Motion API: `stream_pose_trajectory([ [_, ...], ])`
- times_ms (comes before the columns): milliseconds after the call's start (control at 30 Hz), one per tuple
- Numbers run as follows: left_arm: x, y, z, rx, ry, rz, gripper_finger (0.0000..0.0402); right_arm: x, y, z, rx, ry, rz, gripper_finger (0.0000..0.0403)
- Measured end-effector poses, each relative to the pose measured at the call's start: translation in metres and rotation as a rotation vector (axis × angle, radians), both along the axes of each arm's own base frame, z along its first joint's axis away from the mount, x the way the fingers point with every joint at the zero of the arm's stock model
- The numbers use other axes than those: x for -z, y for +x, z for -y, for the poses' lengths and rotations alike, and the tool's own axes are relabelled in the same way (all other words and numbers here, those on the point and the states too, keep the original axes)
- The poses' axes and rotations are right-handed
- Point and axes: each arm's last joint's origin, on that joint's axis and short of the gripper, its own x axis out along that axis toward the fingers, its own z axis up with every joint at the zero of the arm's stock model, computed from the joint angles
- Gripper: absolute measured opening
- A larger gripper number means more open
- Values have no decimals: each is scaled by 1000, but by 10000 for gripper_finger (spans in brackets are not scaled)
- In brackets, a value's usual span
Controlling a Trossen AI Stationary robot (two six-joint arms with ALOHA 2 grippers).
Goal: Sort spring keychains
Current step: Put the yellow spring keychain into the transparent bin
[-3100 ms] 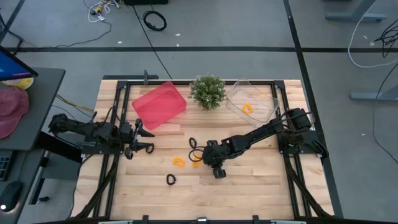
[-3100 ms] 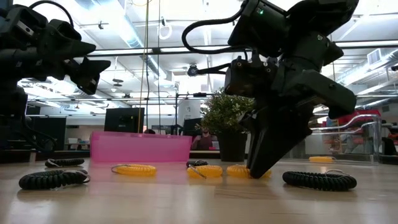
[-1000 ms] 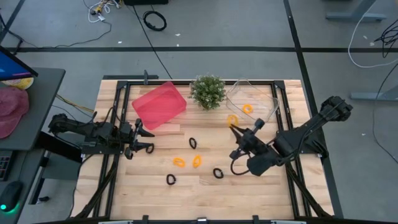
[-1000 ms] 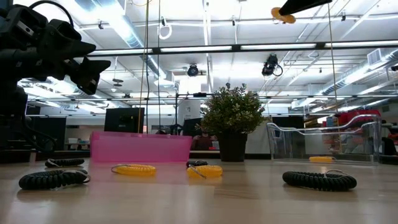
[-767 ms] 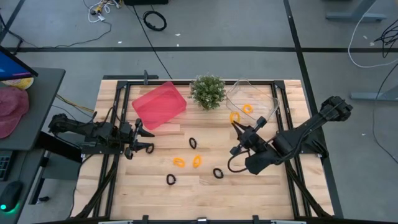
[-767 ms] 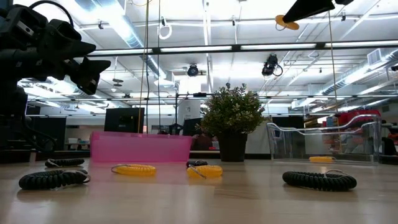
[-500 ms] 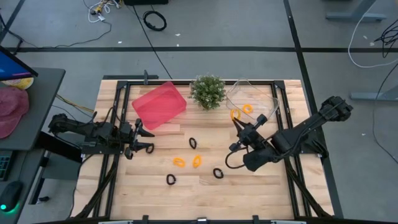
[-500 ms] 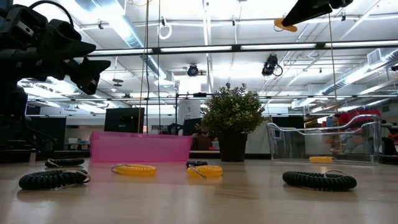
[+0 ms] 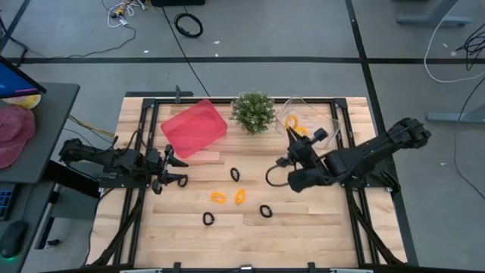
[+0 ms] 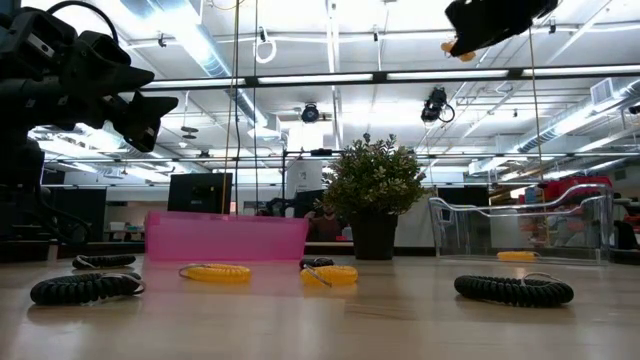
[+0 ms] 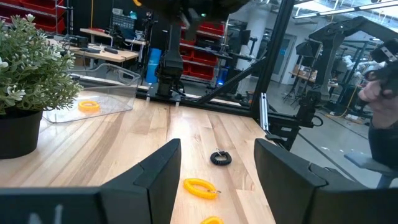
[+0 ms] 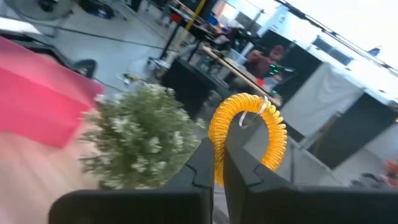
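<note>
Orange spring keychain (image 12: 249,134) pinched in right gripper (image 9: 290,127) right of centre, above clear bin (image 9: 327,127); left gripper (image 9: 180,171) idle mid-left, fingers apart.

Right gripper (image 12: 219,168) seen from its wrist cam, dark fingers (image 12: 239,180) closed w/ an orange spring keychain (image 12: 249,134) pinched between them. The coil is held upright in an arch, a small metal ring at its top. Behind it a potted plant (image 12: 140,140) is seen, w/ a pink bin (image 12: 40,93) beside it. Further back, blurred room w/ a person (image 12: 261,62) at a desk.
</note>
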Motion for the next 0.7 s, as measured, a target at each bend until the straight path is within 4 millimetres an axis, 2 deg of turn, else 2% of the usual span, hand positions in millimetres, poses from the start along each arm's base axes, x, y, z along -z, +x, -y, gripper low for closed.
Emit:
stream_pose_trajectory([
  [367, 0, 0, 0, 0, 0, 0, 209, -4, 12, 43, 160, -17, -24, 13],
  [700, 0, 0, 0, 0, 0, 0, 209, -9, 19, 70, 234, -22, -51, 13],
])
